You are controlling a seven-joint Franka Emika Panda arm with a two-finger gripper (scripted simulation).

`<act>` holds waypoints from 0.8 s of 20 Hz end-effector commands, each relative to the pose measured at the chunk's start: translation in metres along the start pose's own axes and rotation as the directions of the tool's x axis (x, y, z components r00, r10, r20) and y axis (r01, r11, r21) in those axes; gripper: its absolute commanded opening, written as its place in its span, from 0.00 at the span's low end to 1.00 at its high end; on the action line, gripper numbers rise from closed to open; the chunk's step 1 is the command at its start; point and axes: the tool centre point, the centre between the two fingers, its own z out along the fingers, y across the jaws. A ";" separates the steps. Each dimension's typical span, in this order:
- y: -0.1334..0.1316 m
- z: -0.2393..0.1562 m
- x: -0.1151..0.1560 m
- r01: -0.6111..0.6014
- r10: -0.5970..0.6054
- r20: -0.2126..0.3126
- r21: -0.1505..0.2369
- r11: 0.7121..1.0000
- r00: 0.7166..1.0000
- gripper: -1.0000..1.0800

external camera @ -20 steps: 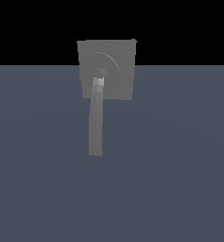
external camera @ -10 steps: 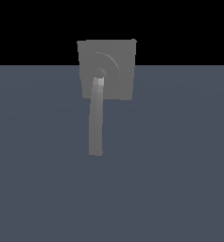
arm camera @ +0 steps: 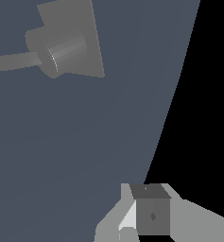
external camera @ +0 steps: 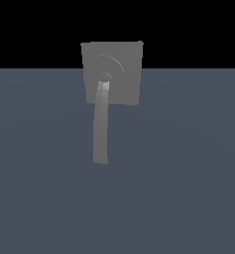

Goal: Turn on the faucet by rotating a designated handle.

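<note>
Nothing has shifted: handle (external camera: 100,124) hangs as before from the faucet (external camera: 112,73), untouched, gripper (arm camera: 149,220) well apart, its jaws' spread impossible to tell.

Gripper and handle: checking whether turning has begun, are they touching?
Apart. The wrist view shows bare floor between the gripper and the handle.
</note>
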 end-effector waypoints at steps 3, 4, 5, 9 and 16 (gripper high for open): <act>0.009 -0.030 0.017 0.200 -0.188 0.082 -0.194 0.960 0.979 0.00; 0.009 -0.037 0.021 0.247 -0.227 0.109 -0.230 0.941 0.968 0.00; 0.010 -0.044 0.026 0.294 -0.266 0.139 -0.264 0.918 0.954 0.00; 0.008 -0.070 0.048 0.484 -0.403 0.279 -0.368 0.794 0.872 0.00; -0.011 -0.107 0.099 0.786 -0.542 0.571 -0.397 0.474 0.616 0.00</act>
